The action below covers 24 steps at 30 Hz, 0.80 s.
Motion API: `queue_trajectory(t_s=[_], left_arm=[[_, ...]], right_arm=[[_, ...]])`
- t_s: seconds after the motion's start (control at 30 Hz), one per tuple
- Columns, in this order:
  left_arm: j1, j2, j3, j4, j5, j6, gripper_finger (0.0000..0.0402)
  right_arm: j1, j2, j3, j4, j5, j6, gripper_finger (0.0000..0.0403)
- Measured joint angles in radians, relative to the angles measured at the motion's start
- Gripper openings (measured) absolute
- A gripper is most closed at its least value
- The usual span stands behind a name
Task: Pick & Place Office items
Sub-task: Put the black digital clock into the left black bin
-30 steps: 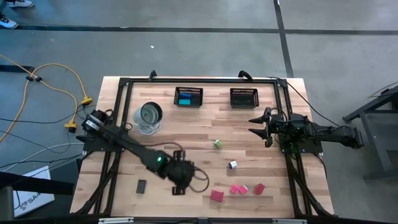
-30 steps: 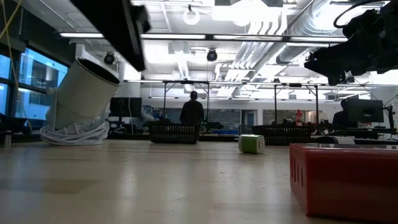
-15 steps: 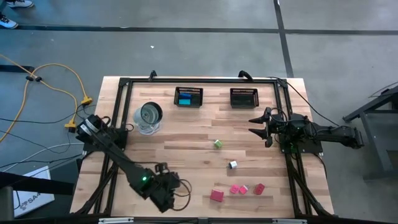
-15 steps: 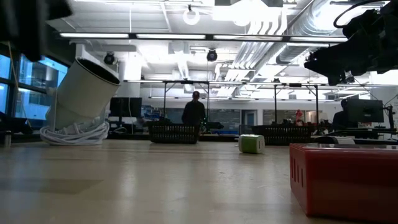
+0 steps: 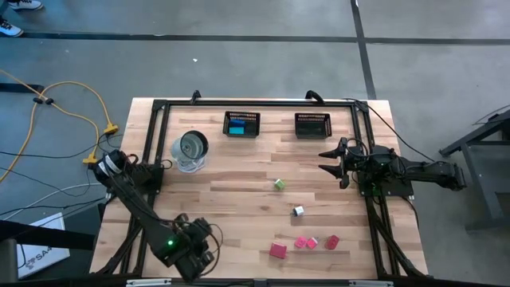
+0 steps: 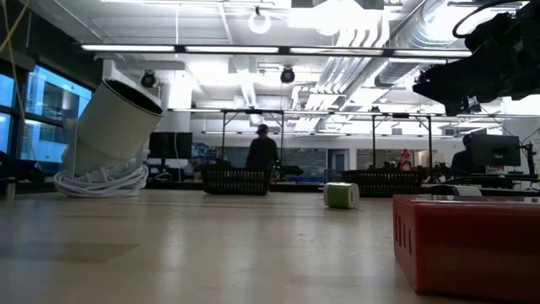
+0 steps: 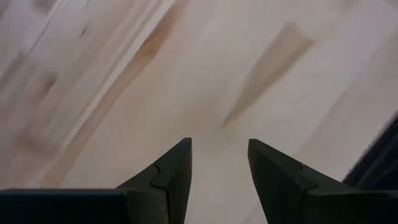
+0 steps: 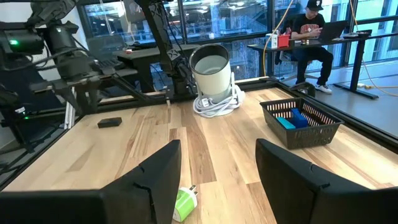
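Left tool (image 7: 219, 155): fingers apart, empty, over bare table (image 7: 186, 74) at its near left corner. Black piece (image 8: 110, 122) lies apart from it. Right tool (image 8: 217, 168): fingers apart, empty, at the right edge; green piece (image 8: 185, 202) just ahead, blue pieces (image 8: 292, 118) in a mesh basket (image 8: 301, 121) beyond.

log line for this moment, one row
left end effector: open, empty, over bare table near front-left corner | right end effector: open, waiting at right edge | green item: mid-table | baskets: at back
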Motion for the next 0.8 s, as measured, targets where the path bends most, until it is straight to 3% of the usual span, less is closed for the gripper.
queue_trajectory(t_s=[0.27,0.47,0.63,0.8], left_arm=[[-0.008,0.001,0.0,-0.16,0.107,-0.356,0.0149],[-0.061,0.028,-0.03,-0.13,0.146,-0.555,0.0149],[-0.1,0.084,-0.032,-0.117,0.22,-0.639,0.015],[-0.114,0.101,-0.032,-0.093,0.219,-0.688,0.0161]], right_arm=[[0.0,0.0,0.0,0.0,0.0,0.0,0.0194],[0.0,0.0,0.0,0.0,0.0,0.0,0.0194],[0.0,0.0,0.0,0.0,0.0,0.0,0.0194],[0.0,0.0,0.0,0.0,0.0,0.0,0.0194]])
